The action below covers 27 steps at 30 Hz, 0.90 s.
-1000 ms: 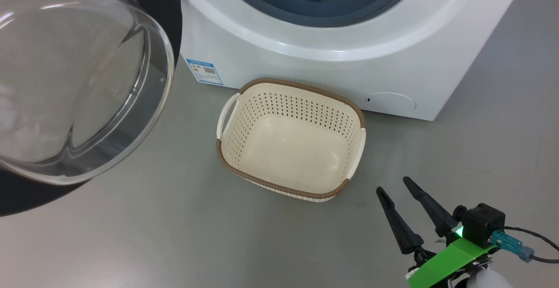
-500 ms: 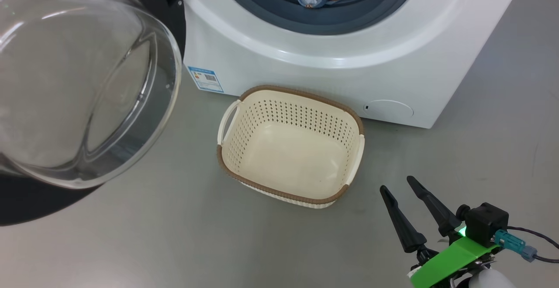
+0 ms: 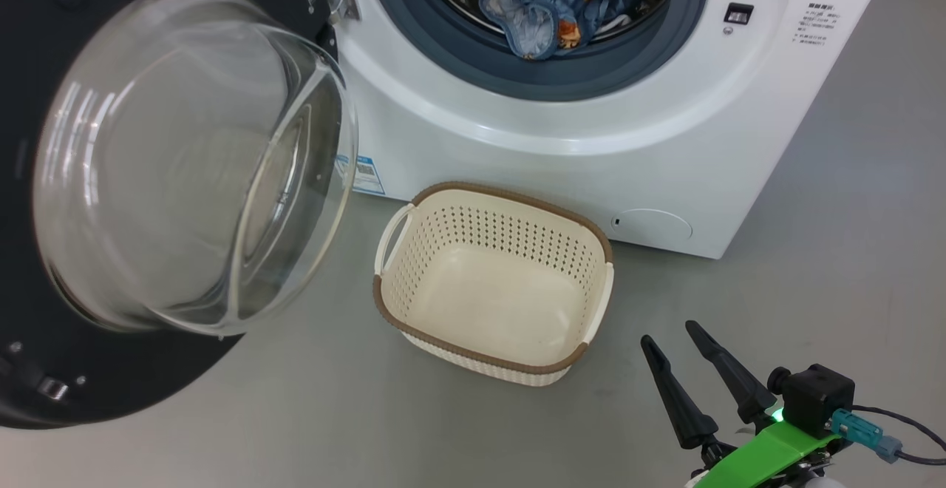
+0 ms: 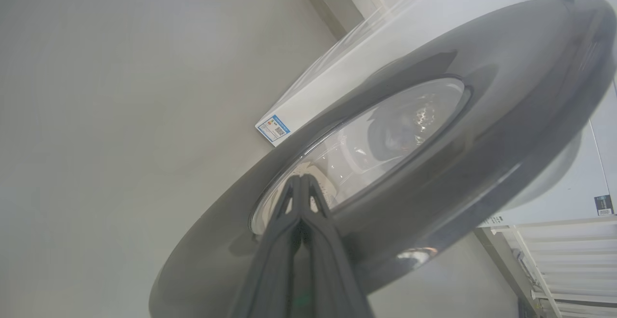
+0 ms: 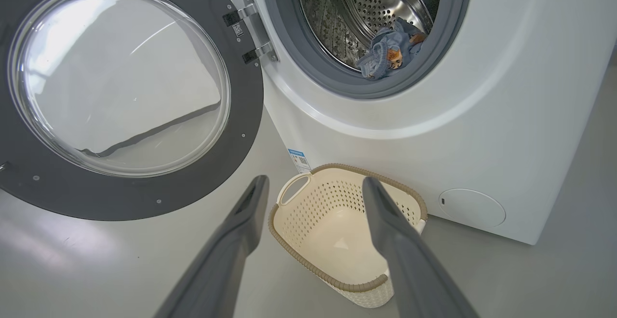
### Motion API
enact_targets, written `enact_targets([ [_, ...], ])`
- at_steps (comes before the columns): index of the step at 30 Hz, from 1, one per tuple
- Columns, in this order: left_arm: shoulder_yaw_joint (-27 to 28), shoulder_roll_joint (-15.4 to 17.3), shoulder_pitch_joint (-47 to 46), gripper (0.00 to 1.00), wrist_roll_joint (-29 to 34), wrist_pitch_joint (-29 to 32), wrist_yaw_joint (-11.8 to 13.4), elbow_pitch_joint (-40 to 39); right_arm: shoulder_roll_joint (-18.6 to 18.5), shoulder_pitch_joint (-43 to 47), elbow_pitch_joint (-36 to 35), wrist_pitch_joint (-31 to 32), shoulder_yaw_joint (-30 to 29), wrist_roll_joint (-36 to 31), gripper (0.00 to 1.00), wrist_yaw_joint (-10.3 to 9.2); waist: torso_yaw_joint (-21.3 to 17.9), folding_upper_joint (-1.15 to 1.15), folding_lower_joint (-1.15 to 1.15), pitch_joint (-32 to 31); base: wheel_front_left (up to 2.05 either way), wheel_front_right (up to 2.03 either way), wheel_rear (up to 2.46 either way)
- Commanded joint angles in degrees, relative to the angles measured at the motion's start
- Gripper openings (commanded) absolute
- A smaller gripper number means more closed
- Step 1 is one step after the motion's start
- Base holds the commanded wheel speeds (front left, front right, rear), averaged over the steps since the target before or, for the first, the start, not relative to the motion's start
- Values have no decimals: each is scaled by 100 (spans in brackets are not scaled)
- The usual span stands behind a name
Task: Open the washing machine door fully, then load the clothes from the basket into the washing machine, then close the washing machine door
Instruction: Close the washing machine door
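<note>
The washing machine point(image 3: 665, 126) stands at the top with its round black door point(image 3: 133, 392) swung open to the left, the glass porthole point(image 3: 192, 163) bulging toward me. Light blue clothes point(image 3: 547, 11) lie in the steel drum, also seen as clothes point(image 5: 385, 58) in the right wrist view. The cream basket point(image 3: 510, 196) sits empty on the floor before the machine. My right gripper point(image 3: 669, 333) hovers open at the lower right, near the basket's corner. My left gripper point(image 4: 301, 179) is shut on nothing, its tips by the door's outer face point(image 4: 482, 139); contact is unclear.
Grey floor point(image 3: 813, 266) spreads around the basket and to the right of the machine. The open door point(image 5: 144, 197) takes up the left side. A blue label point(image 5: 299, 160) and a small round flap point(image 3: 654, 223) mark the machine's lower front.
The head camera has tilted up, bringing the drum and clothes into view. The door's glass now overlaps the blue label, as if swung slightly toward the machine. The right gripper stays open.
</note>
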Motion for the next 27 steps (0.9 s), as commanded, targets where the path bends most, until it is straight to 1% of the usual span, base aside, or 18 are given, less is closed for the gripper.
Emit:
enact_targets([
  [1, 189, 320, -48, 0, -90, 87, -24, -201, 5, 33, -125, -28, 81, -1, 100, 16, 9, 0, 0, -65, 0, 0, 0],
  [6, 192, 287, 104, 0, -269, 333, -24, -543, 26, 140, -133, -28, 40, 4, 100, 16, 13, 0, 0, -189, 0, 0, 0],
  [14, 71, 155, 330, 0, -457, 740, -24, -1372, 37, 288, -137, -28, -55, 0, 100, 16, -11, 0, 0, -339, 0, 0, 0],
  [21, -177, -122, 422, 0, -545, 1022, -24, -2160, 33, 368, -142, -28, -188, -27, 100, 16, -149, 0, 0, -449, 0, 0, 0],
  [22, -254, -217, 420, 0, -571, 1093, -24, -2368, 37, 389, -155, -28, -231, -37, 100, 16, -215, 0, 0, -464, 0, 0, 0],
  [24, -292, -260, 416, 0, -580, 1126, -24, -2457, 38, 397, -159, -28, -247, -42, 100, 16, -253, 0, 0, -471, 0, 0, 0],
  [27, -387, -414, 381, 0, -636, 1210, -24, -2699, 39, 409, -173, -28, -290, -56, 100, 16, -395, 0, 0, -480, 0, 0, 0],
])
